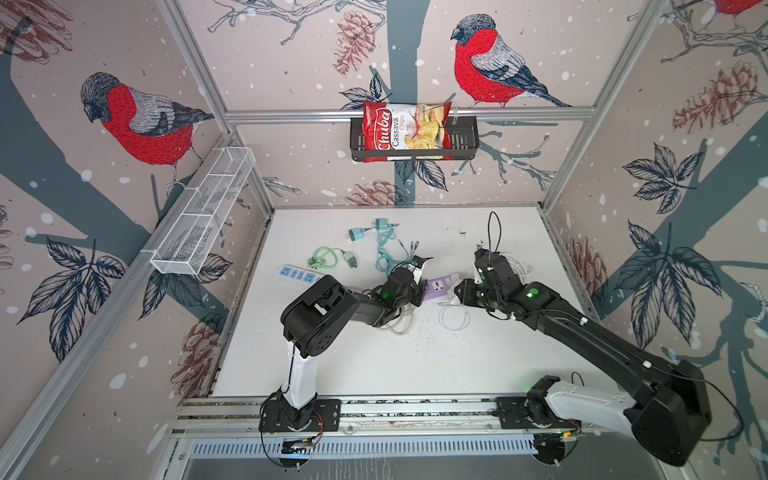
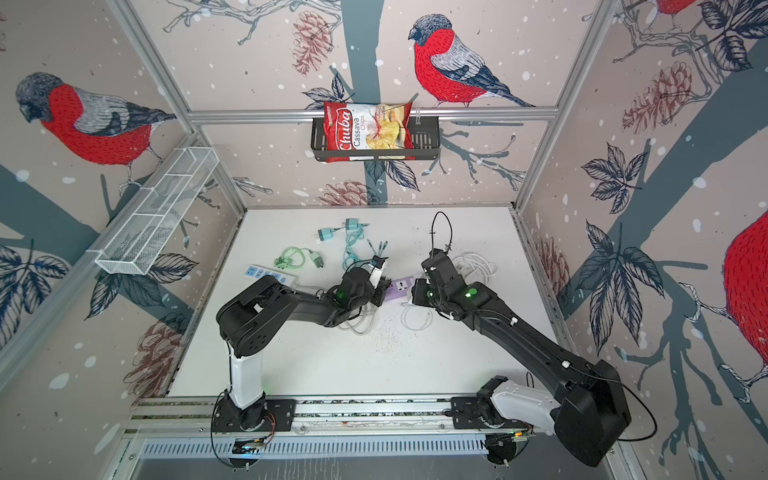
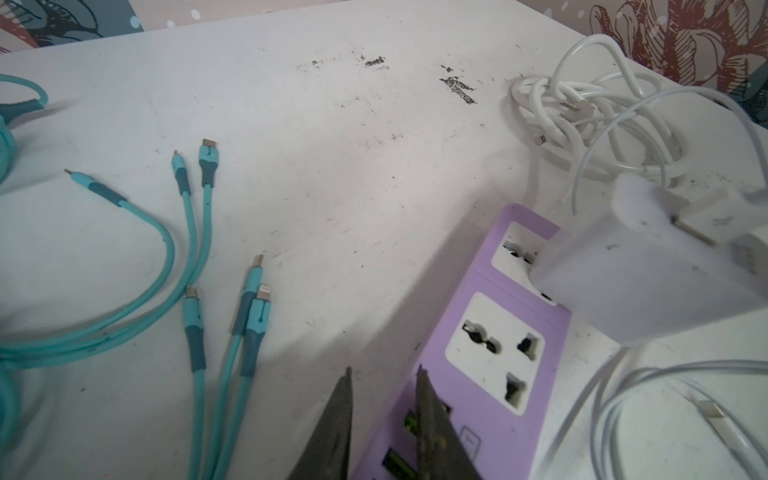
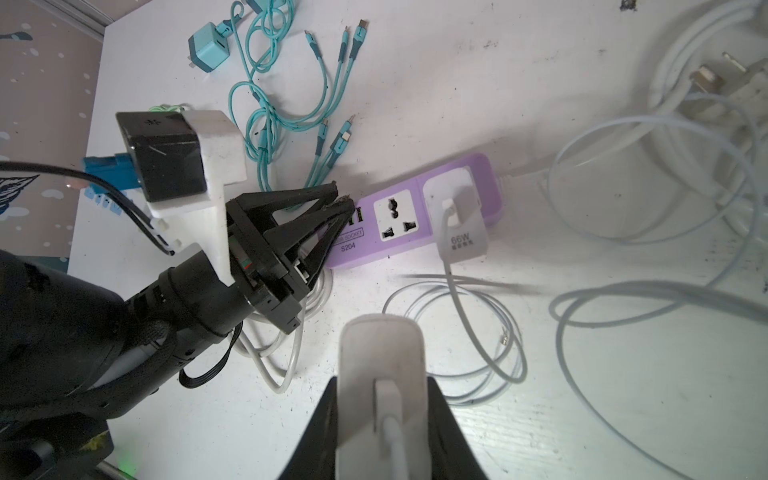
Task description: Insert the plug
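**Plug held beside purple strip**

Far left of the left gripper (image 4: 343, 198), a white mesh basket (image 1: 203, 212) on bird-print wall (image 1: 137, 120). Just beyond it, teal cables (image 3: 194, 332) across a scuffed white table (image 1: 395, 374). Jaws narrow, clamped on the purple power strip's (image 4: 395, 248) end. Right of that, the white plug (image 4: 380, 345), pinched tight in the right gripper (image 4: 382, 380), near the strip's occupied socket (image 4: 449, 187).

Background clutter
Chips bag (image 1: 405, 131) in black basket (image 1: 463, 141); white mesh rack (image 1: 203, 216); teal cables (image 1: 386, 253) and green cable (image 1: 326, 257) on tabletop (image 1: 457, 353).
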Controlling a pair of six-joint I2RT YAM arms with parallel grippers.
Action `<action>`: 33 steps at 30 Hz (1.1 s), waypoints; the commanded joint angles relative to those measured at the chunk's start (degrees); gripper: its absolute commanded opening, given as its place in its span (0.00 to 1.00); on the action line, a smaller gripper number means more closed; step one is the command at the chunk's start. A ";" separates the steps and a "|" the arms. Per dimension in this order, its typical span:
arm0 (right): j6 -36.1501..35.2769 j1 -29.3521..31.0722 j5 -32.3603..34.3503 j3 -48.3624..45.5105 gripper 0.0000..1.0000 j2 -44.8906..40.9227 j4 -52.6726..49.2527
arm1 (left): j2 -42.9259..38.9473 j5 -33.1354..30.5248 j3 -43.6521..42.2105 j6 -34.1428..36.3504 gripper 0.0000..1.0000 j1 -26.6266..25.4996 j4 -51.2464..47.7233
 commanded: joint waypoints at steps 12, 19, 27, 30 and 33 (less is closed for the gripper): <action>3.27 -2.46 1.36 -3.57 0.08 -1.93 0.17 | -3.93 15.11 -0.12 -2.43 0.27 -6.03 -14.99; 4.91 -3.22 3.41 -5.26 0.09 -5.75 -3.09 | -3.87 18.74 -0.65 -5.12 0.27 -8.47 -15.16; 8.04 -2.79 4.76 -7.95 0.09 -10.86 -7.22 | -2.12 18.88 -0.76 -9.21 0.26 -11.80 -9.93; 8.92 -2.19 4.96 -8.87 0.09 -11.96 -8.34 | -1.75 18.89 -0.73 -10.14 0.26 -11.93 -8.76; 10.05 -1.90 5.56 -9.82 0.09 -12.42 -9.19 | -2.17 19.69 -1.20 -10.72 0.26 -12.01 -7.56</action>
